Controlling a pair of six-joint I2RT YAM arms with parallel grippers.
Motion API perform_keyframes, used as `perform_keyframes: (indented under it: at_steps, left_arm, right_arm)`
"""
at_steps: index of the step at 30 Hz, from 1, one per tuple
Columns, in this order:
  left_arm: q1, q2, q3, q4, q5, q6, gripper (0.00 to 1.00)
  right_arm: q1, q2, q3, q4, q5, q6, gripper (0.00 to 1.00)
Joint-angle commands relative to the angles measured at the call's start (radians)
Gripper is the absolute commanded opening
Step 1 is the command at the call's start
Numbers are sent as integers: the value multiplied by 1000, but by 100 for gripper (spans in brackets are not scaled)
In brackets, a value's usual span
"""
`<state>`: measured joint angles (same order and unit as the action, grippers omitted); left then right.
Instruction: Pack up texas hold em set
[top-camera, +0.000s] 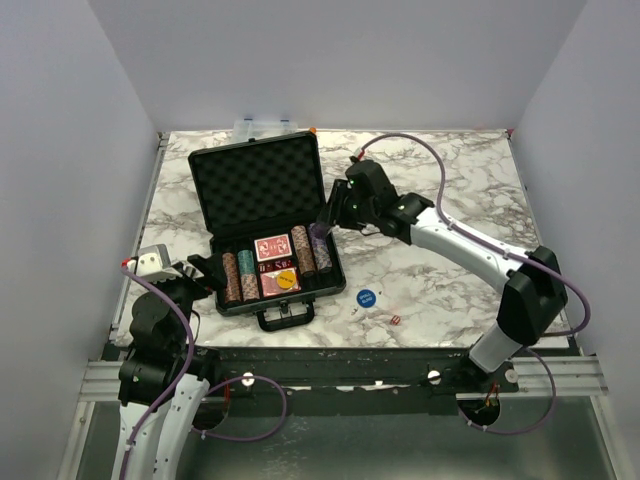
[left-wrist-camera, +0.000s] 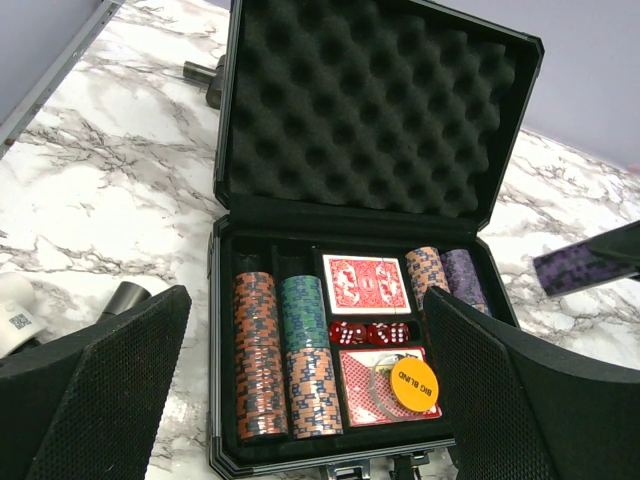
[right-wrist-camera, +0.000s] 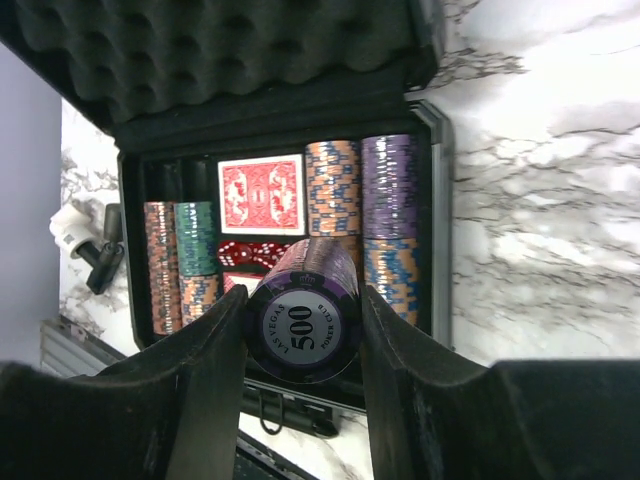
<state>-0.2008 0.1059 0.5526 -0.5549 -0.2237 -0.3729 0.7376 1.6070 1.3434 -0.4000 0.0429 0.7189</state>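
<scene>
Chips are the step in hand. Beside the briefcase's (top-camera: 258, 180) front-left corner, the left gripper (top-camera: 203, 270) gapes fully wide, holding nothing. The briefcase lies open, lid back. At its right edge the right gripper (top-camera: 327, 225) is half closed on a purple chip stack (right-wrist-camera: 305, 322), held sideways. It should line the stack up with the free part of a groove, lower it flat, then release gently. Right of the briefcase, the blue button (top-camera: 365, 297) and tiny red dice (top-camera: 394, 319) wait on the table (top-camera: 450, 290).
</scene>
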Motion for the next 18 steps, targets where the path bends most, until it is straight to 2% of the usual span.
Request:
perform_keyframes:
  at_steps: [1, 18]
  left_arm:
    - [-5, 7, -10, 15, 24, 14, 99]
    - [-5, 14, -10, 17, 26, 15, 99]
  right_arm:
    - [47, 58, 65, 134, -34, 46, 1]
    - [164, 383, 235, 307, -163, 159, 1]
